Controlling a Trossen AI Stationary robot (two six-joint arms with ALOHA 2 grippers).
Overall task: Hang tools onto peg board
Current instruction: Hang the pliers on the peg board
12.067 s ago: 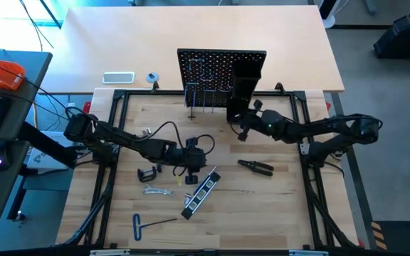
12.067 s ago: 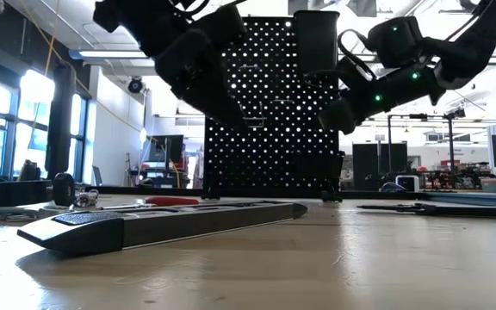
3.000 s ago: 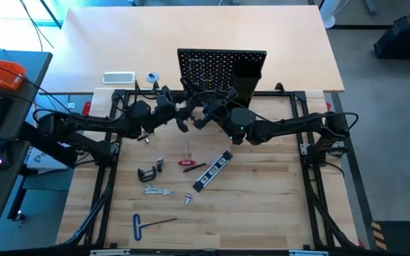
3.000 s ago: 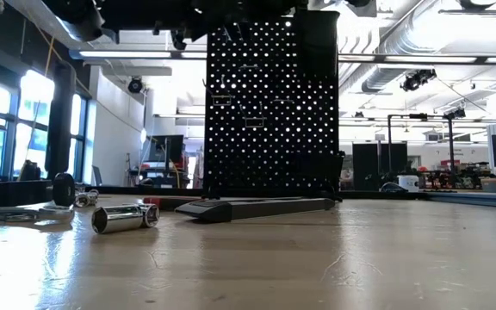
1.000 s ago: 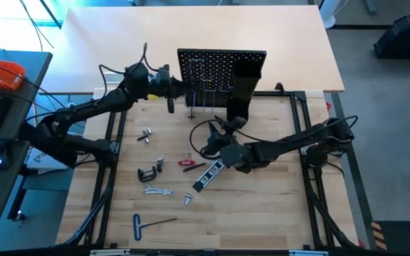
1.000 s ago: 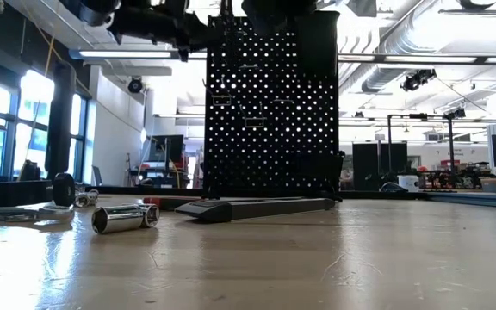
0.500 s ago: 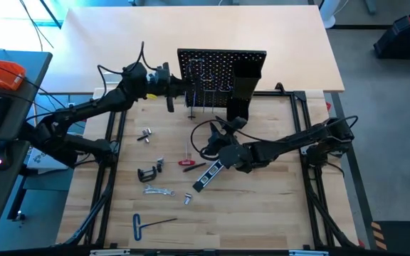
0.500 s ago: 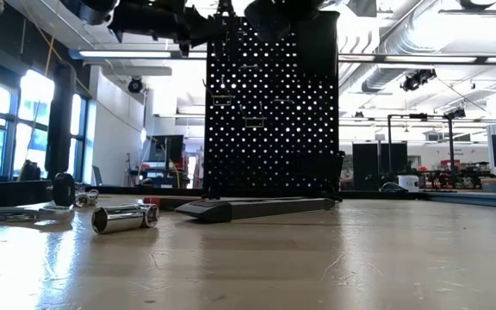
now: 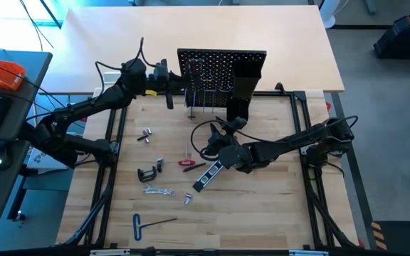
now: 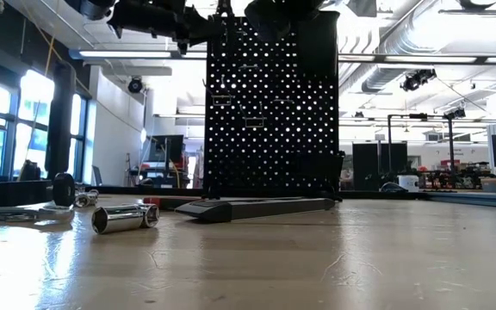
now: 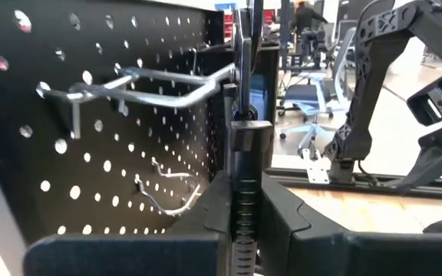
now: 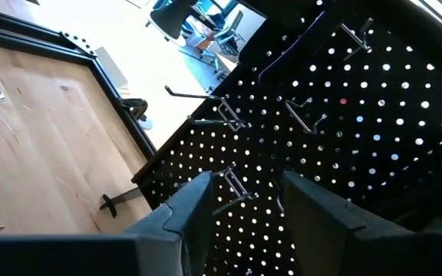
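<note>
Left claw (image 11: 240, 222) pinches a tool at the peg board (image 9: 212, 71) hook (image 11: 144, 80); right claw (image 9: 216, 142) gapes (empty); wrench (image 9: 157, 190), C-clamp (image 9: 146, 173) and hex key (image 9: 151, 223) remain on the bench (image 9: 262, 206).

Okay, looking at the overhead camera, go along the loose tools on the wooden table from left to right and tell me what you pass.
Blue T-handle hex key → black C-clamp → silver wrench → red-handled screwdriver → black-and-silver bar.
</note>
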